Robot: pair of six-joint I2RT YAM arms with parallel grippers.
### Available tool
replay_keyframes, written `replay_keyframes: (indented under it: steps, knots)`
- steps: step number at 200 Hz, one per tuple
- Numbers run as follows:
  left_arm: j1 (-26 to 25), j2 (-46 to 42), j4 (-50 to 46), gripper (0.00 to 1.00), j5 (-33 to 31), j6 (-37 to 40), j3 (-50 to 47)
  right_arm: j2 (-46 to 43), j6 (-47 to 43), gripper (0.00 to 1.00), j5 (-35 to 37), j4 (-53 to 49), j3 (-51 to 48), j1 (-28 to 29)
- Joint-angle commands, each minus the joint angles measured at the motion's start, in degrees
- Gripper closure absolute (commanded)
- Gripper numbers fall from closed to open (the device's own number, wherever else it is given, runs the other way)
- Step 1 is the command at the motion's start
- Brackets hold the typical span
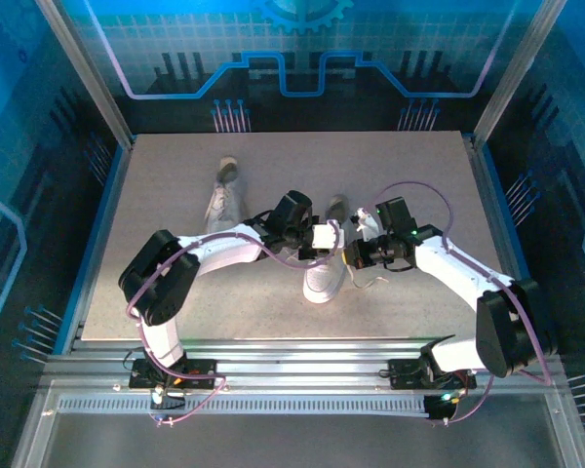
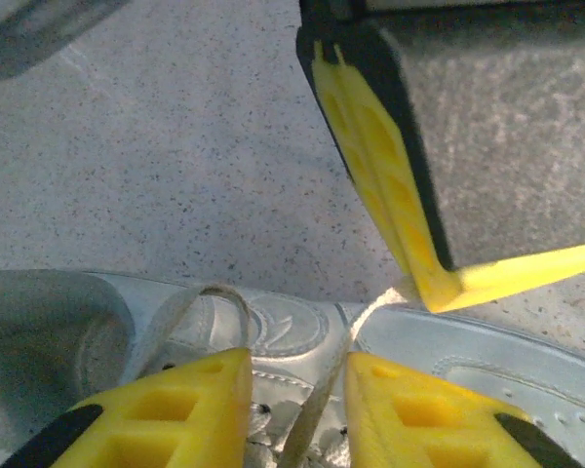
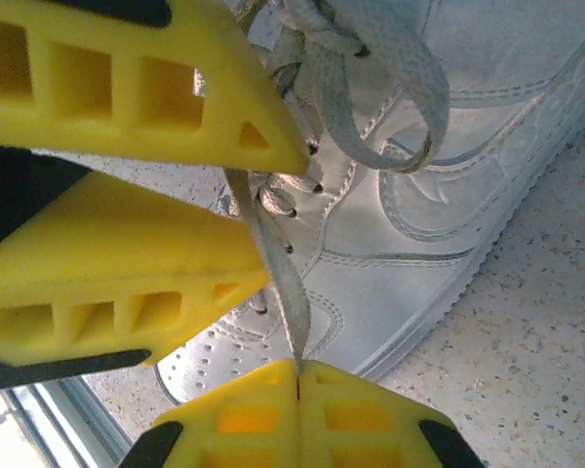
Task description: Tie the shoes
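Knot-forming on the sneaker [image 3: 419, 224] just below both grippers: the right gripper [image 3: 297, 375] is clamped on a lace [image 3: 278, 263]. The left gripper [image 2: 299, 366] straddles that lace, jaws apart. It likely needs to close, then pull away.

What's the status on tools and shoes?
Right tool shut on lace. Left tool open, that lace between its fingers. Shoe beneath both; other shoe apart, to the left.

2 shoes [image 1: 322, 278]: 1 between left pincer [image 1: 333, 238] and right pincer [image 1: 354, 255], 1 beyond the left; 1 lace [image 3: 283, 283] in the right.
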Motion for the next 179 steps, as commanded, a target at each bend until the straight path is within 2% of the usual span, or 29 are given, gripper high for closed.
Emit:
replay_keyframes:
  steps: [1, 17, 46, 114, 141, 168, 179]
  knots:
    - [-0.6, 0.0, 2.1, 0.77, -1.1, 2.1, -0.7, 0.3, 0.0, 1.0, -2.0, -0.9, 1.7, -0.9]
    - [-0.6, -0.2, 2.1, 0.89, -1.2, 2.3, -1.0, 0.1, 0.1, 1.0, -2.0, -0.9, 1.7, -0.8]
    - [-0.6, -1.0, 2.2, 1.0, -1.1, 2.5, -2.1, -0.3, 0.3, 1.0, -1.8, -1.0, 2.0, -0.8]
    - [-0.6, -2.4, 2.9, 1.0, -1.8, 2.7, -3.9, -0.9, 0.0, 1.0, -1.5, -1.7, 2.4, -1.1]
    - [-0.5, -3.0, 3.8, 1.0, -1.9, 2.0, -4.4, -1.6, -0.3, 0.91, -1.2, -2.2, 2.7, -1.7]
    - [-0.3, -3.4, 4.8, 1.0, -1.8, 0.5, -4.8, -2.9, -0.8, 0.63, -1.2, -1.9, 2.9, -3.9]
    - [0.0, -3.6, 5.3, 1.0, -1.7, -0.3, -5.0, -2.8, -1.1, 0.57, -1.3, -1.0, 3.0, -5.0]
